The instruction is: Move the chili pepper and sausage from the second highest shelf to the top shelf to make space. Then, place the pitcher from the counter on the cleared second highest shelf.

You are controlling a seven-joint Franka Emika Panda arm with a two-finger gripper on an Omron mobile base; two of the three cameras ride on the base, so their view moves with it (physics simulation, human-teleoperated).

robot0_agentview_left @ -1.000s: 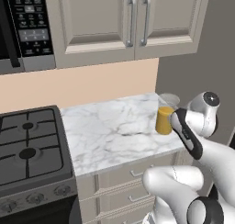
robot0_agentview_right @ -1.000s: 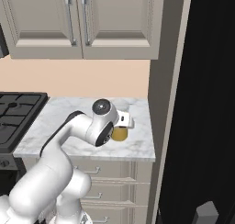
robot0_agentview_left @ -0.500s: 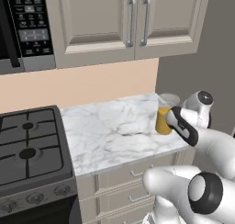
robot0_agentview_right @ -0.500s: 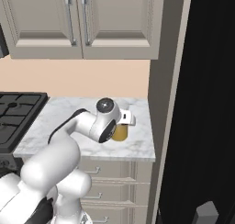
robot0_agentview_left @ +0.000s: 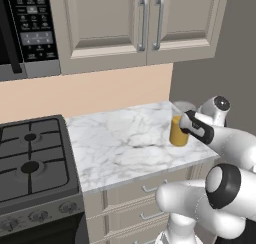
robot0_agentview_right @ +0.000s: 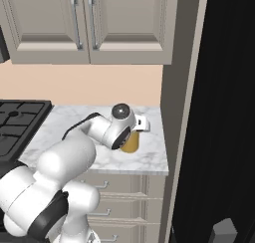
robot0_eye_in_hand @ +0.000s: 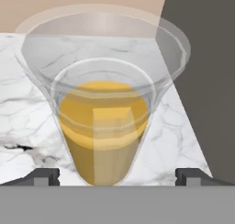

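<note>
The pitcher (robot0_eye_in_hand: 104,126), a clear tapered cup with orange-yellow liquid, stands upright on the white marble counter (robot0_agentview_left: 120,143) near its right end, close to the dark grey side panel. My gripper (robot0_eye_in_hand: 118,176) is open. Its two dark fingertips (robot0_eye_in_hand: 46,176) stand wide to either side of the pitcher's base and do not touch it. From the left base view the hand (robot0_agentview_left: 196,128) sits just right of the pitcher (robot0_agentview_left: 177,133). In the right base view the wrist covers most of the pitcher (robot0_agentview_right: 131,144). The chili pepper, the sausage and the shelves are out of view.
A black gas stove (robot0_agentview_left: 30,160) adjoins the counter on the left, with a microwave (robot0_agentview_left: 25,28) above it. Beige wall cabinets (robot0_agentview_left: 142,23) hang over the counter, and drawers (robot0_agentview_left: 150,190) sit below. A tall dark panel (robot0_agentview_right: 182,87) and a black opening (robot0_agentview_right: 229,112) stand to the right.
The hand has moved in closer to the pitcher and the arm's elbow has swung. The jaws have stayed open, and the pitcher has not moved.
</note>
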